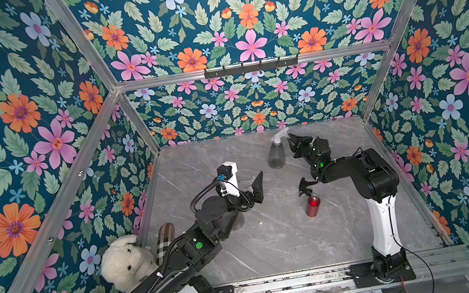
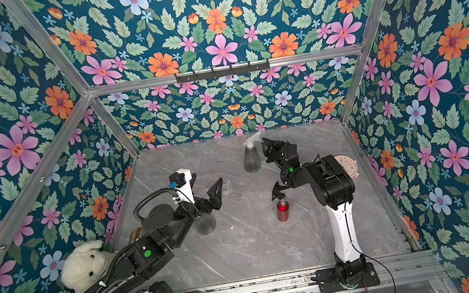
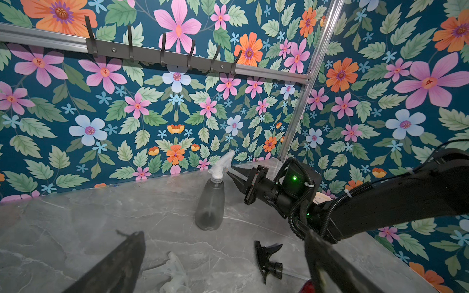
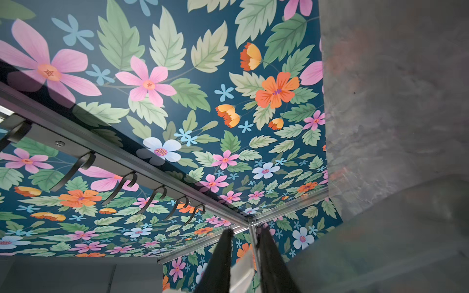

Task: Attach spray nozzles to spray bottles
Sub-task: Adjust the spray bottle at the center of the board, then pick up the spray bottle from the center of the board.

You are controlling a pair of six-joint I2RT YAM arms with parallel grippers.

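Over the marble table (image 1: 274, 243), the left gripper (image 3: 224, 234) is hovering, jaws spread wide — the right gripper (image 3: 229, 170) is straddling the clear nozzle (image 3: 220, 165) on the grey bottle (image 3: 210, 203), grip unclear; the red bottle (image 1: 312, 205) is standing beside the black nozzle (image 1: 304, 185).

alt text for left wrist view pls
A grey spray bottle with a whitish nozzle on top stands on a marble table, the right pincer at that nozzle. A black nozzle and a clear nozzle lie loose nearby.
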